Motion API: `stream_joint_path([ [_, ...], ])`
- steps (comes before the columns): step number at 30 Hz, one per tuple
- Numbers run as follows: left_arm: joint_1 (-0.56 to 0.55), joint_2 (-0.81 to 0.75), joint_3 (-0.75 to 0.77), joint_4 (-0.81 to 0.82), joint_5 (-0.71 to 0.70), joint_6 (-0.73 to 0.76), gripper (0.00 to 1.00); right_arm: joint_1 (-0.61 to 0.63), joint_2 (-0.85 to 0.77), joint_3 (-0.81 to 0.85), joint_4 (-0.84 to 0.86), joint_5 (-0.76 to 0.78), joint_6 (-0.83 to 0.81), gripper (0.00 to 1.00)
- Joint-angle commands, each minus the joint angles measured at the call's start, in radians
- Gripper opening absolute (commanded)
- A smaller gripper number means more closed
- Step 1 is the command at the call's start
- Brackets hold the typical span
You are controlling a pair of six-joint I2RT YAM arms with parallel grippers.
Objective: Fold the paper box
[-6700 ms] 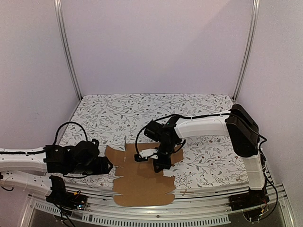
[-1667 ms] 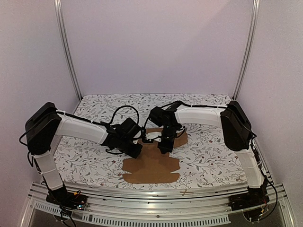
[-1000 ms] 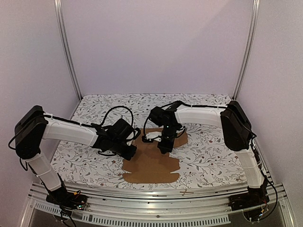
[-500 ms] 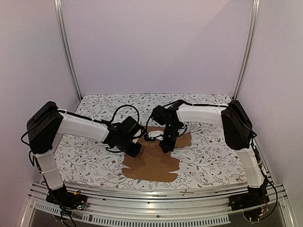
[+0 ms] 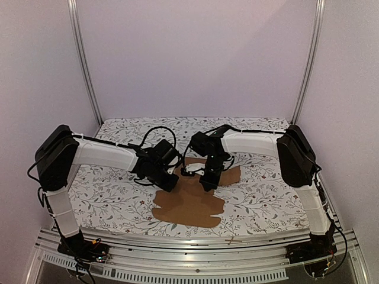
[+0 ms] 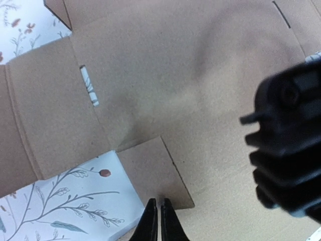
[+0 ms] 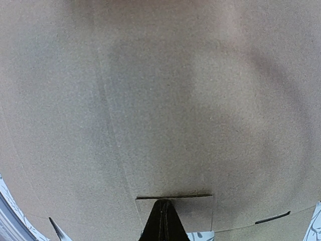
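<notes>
The table [image 5: 112,198], covered with a flowered cloth, has much free room to the left, to the right and behind, up to the walls. The paper box [image 5: 189,206] lies on it near the middle, a little toward the front edge, and it is a flat brown sheet. No panel stands up and no tab is in a slot, so in my judgement almost all of the folding is not yet done. Its front edge is near the table's front rim, so there is less room on that side.

The left gripper [image 6: 158,221] is completely closed and holds nothing; its tips are over a small tab [image 6: 153,168] at the sheet's edge, perhaps touching it. The right gripper [image 7: 163,221] is closed and empty too, with its tip at a short cut line [image 7: 173,196] on the cardboard. Both stand close together over the far part of the sheet.
</notes>
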Motion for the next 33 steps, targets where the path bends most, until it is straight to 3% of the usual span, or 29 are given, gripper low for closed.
stream_joint_path([
  [1,0.025,-0.002,0.034,-0.014,0.027,0.018,0.05,-0.014,0.169,-0.098,-0.052,0.085,0.007,0.00],
  [12,0.031,0.081,0.035,0.037,0.062,0.016,0.05,-0.014,0.167,-0.101,-0.052,0.068,0.008,0.00],
  [19,0.037,0.182,0.115,-0.057,0.075,0.029,0.05,-0.014,0.168,-0.098,-0.054,0.049,0.008,0.00],
  [25,0.037,0.166,0.117,-0.085,0.060,0.030,0.03,-0.015,0.159,-0.116,-0.053,0.048,0.012,0.00],
  [29,0.036,0.011,0.099,-0.038,0.003,0.020,0.15,-0.022,0.072,-0.146,-0.053,0.051,0.004,0.00],
  [33,0.046,-0.120,0.166,-0.046,-0.099,0.029,0.36,-0.046,-0.039,-0.143,-0.058,0.073,0.007,0.00],
])
